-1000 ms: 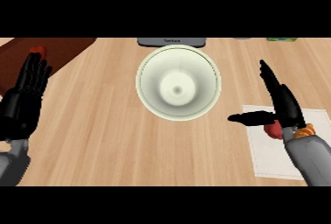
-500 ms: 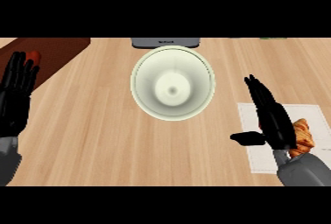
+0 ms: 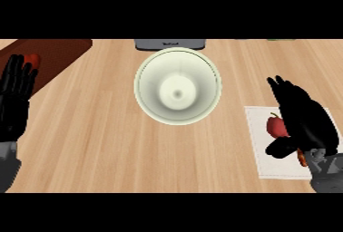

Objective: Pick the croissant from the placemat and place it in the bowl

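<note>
A pale green bowl (image 3: 178, 86) stands in the middle of the wooden counter and holds nothing. To its right lies a white placemat (image 3: 258, 136). On the placemat are a red fruit and the croissant. An orange-brown edge of it shows below my thumb. My right hand (image 3: 305, 118) hovers over the placemat and covers most of the croissant. It is open, its fingers straight and pointing away from me and its thumb stuck out to the left. My left hand (image 3: 15, 103) rests open at the left edge, fingers up.
A dark brown mat (image 3: 61, 55) lies at the back left, with a small red thing (image 3: 32, 59) on it behind my left fingertips. A grey object (image 3: 169, 44) sits just behind the bowl. Bare wood stretches between the bowl and the placemat.
My right hand has shifted over the placemat and now covers most of the croissant, its fingers still straight. The left hand stays resting at the left edge.
</note>
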Controlling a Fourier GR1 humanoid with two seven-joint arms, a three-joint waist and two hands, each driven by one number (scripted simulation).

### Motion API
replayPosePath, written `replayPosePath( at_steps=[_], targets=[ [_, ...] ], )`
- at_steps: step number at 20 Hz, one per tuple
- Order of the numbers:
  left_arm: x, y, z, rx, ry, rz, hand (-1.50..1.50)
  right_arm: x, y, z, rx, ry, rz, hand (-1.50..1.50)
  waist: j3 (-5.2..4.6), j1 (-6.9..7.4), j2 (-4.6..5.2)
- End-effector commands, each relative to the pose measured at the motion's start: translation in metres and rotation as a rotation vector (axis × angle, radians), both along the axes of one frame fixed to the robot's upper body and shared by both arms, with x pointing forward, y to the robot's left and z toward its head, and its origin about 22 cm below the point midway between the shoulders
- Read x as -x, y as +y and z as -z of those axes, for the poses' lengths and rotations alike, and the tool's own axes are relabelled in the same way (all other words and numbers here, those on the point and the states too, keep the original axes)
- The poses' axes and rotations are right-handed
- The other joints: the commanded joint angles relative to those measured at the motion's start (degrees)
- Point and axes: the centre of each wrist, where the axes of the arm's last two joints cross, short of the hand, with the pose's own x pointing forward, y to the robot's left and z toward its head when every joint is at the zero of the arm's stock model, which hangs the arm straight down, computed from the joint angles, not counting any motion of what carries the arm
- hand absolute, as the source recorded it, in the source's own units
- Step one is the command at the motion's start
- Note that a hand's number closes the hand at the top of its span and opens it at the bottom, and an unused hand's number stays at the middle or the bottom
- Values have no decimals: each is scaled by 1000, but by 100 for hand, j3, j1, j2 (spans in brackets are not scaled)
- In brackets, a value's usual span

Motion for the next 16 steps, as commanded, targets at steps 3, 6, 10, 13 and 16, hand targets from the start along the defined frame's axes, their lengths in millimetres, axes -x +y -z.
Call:
replayPosePath(
  at_steps=[3,6,10,13,16],
  targets=[
    [0,-2,10,-4,-10,19,0,12,16,-33,164,285,64,-150,14,47,39],
    [-8,-1,-11,-8,-1,7,0,15,11,-37,244,403,73,-150,20,33,34],
    [-2,-1,-7,3,-8,18,0,9,6,-55,190,445,117,-150,25,119,41],
    [-3,-2,3,0,-16,18,0,14,-10,-52,223,468,137,-150,27,72,54],
    [-8,-4,-1,3,-23,26,0,5,-8,-43,200,470,161,-150,32,123,70]
  ],
)
